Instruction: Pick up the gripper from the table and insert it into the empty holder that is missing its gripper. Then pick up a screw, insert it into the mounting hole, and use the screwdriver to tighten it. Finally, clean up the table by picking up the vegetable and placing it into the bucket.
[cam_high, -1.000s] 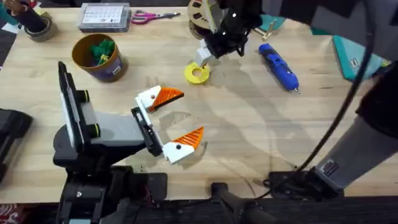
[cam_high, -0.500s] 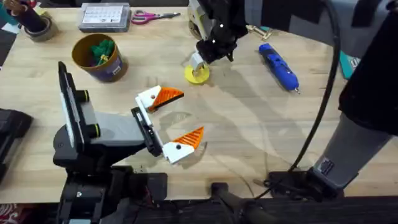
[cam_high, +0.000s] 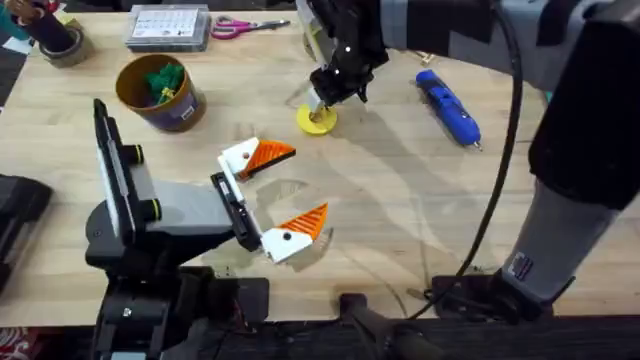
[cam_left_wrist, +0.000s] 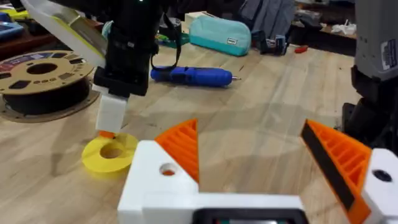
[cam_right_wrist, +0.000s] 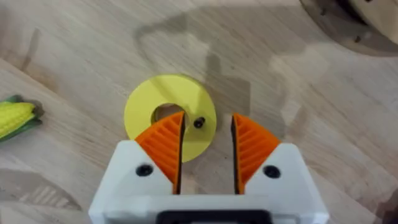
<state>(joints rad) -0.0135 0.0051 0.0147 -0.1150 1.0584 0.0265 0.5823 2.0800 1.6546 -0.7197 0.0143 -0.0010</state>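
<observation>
The right gripper (cam_right_wrist: 206, 146), fingers slightly apart, has dropped onto the yellow disc (cam_right_wrist: 169, 117) at the screw (cam_right_wrist: 198, 123); the left gripper (cam_high: 272, 197) stays wide open.

Bare tabletop (cam_high: 400, 200) lies open right of centre; the screwdriver (cam_high: 448, 106) and yellow disc (cam_high: 317, 120) flank its far side.

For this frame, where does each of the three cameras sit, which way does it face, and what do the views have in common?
Overhead: fixed above the arm bases, looking down and forward at the table; both arms show, the right gripper over the yellow disc.
Left wrist: low on the left arm, facing across the table; left gripper open in the foreground, with the screwdriver beyond.
Right wrist: looks straight down on the disc, a small black screw on it; own fingers slightly apart.
Shared: the yellow disc appears in all three.
</observation>
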